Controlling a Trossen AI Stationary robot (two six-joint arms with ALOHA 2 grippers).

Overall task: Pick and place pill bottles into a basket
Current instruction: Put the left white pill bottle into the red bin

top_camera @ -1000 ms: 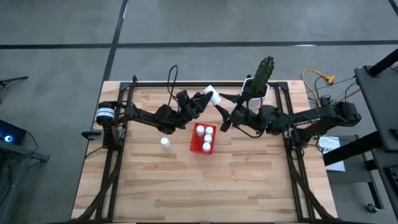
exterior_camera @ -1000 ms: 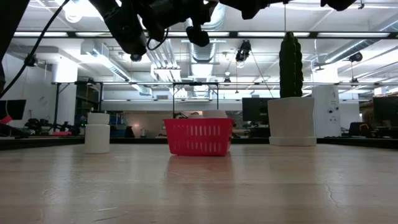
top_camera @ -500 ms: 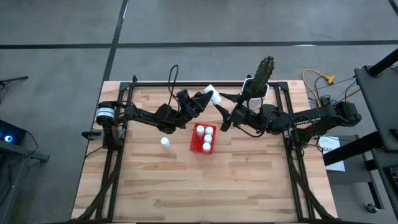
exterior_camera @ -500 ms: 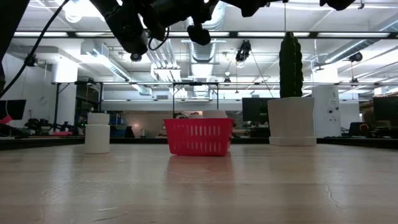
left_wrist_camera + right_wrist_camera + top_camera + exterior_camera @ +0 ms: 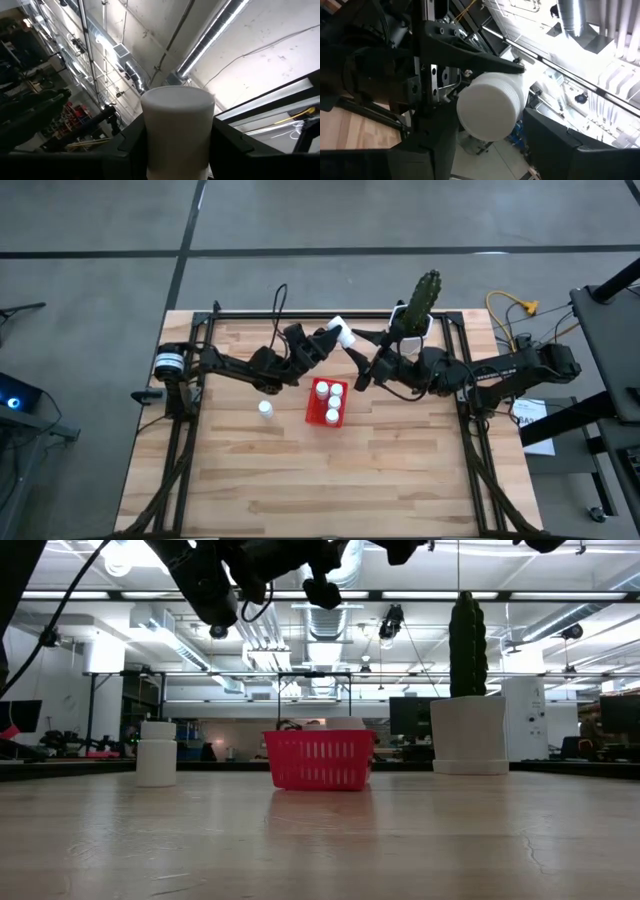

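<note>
My left gripper (image 5: 328,342) is raised above the table, behind the red basket (image 5: 327,402), and is shut on a white pill bottle (image 5: 340,332). The same bottle fills the left wrist view (image 5: 177,130). My right gripper (image 5: 490,150) is open and points at that bottle's ribbed cap end (image 5: 487,107), one finger on either side, with light showing between bottle and finger. Four bottles stand in the basket (image 5: 320,760). Another pill bottle (image 5: 264,408) stands on its base on the wood to the basket's left, and shows in the low view (image 5: 157,753). My left gripper pinches the bottle's side walls (image 5: 150,150) between its two fingers, on the half nearer the wrist. The fingers slant upward and lie along the bottle. The bottle's other end (image 5: 177,97) sticks out past them, tilted up, and the bottle is lifted clear of table and basket.
A white pot with a green cactus (image 5: 420,305) stands at the table's far edge, just behind my right arm (image 5: 470,375), and shows in the low view (image 5: 468,735). Black frame rails (image 5: 185,430) run along the table's left and right edges. Bare wood lies in front of the basket.
</note>
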